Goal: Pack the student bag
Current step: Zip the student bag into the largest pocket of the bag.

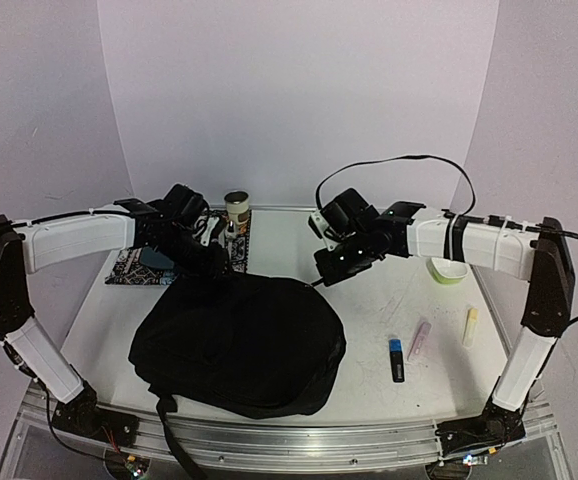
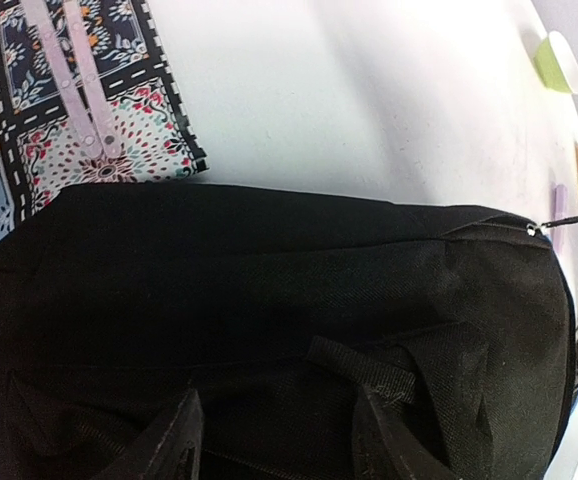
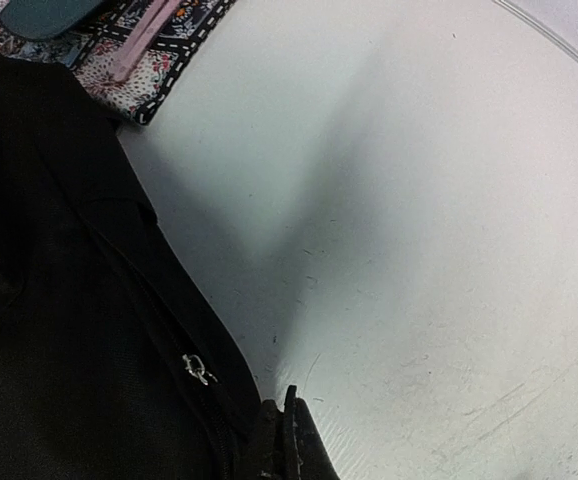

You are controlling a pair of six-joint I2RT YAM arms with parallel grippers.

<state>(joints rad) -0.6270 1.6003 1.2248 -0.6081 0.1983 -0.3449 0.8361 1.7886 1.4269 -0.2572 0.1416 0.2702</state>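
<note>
Showing what overhead hides, wrist views find left gripper (image 2: 277, 418) spread over student bag (image 2: 269, 270), right gripper (image 3: 285, 415) closed.

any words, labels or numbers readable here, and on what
None can be read.
Label on the can: too small and blurred to read.
On the bag: no writing shows.
On the patterned cloth: floral print only, no words.

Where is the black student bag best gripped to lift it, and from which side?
Probably the webbing handle on the student bag: it stands raised off the floppy fabric. Come from above with the left claw, which hangs open over it, one finger each side.
</note>
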